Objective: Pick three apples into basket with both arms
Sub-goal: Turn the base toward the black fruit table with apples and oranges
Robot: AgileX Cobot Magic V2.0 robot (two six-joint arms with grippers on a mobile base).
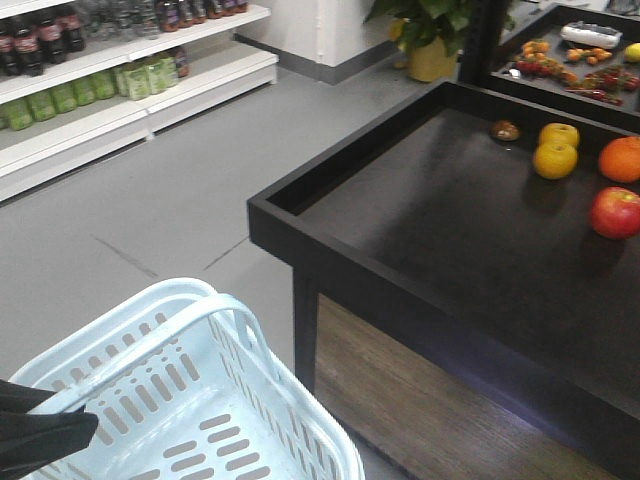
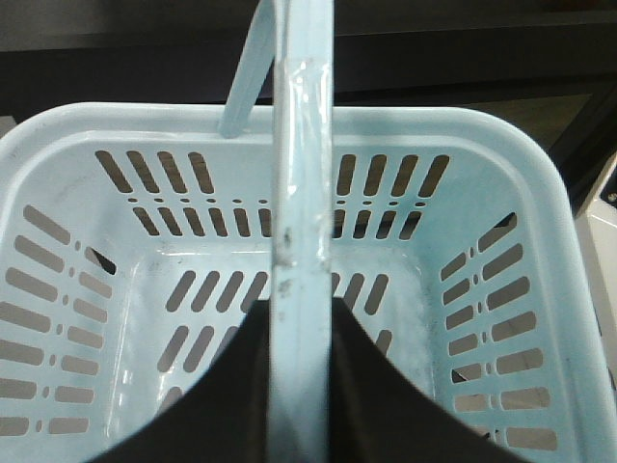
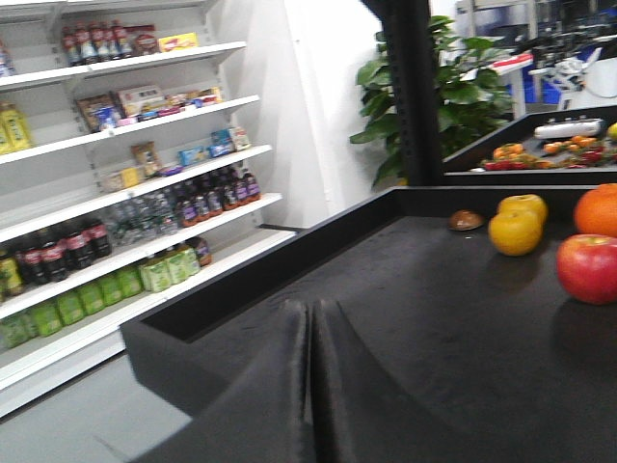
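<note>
The pale blue basket (image 1: 130,385) hangs at the lower left, beside the black display table. In the left wrist view my left gripper (image 2: 301,313) is shut on the basket's upright loop handle (image 2: 301,193), and the basket (image 2: 386,121) below holds nothing. A black part of the left arm (image 1: 45,430) shows at the basket's near edge. One red apple (image 1: 615,212) lies at the table's far right and also shows in the right wrist view (image 3: 586,268). My right gripper (image 3: 310,304) is shut and empty, held level out of the front view, well short of the apple. No other apples show.
The black display table (image 1: 400,210) has a raised rim. Two yellow fruits (image 1: 555,160) and an orange (image 1: 620,158) lie behind the apple, with a small brown fruit (image 1: 505,130) further back. Shelves of bottles (image 1: 90,90) line the left wall across grey floor. A potted plant (image 1: 430,40) stands behind.
</note>
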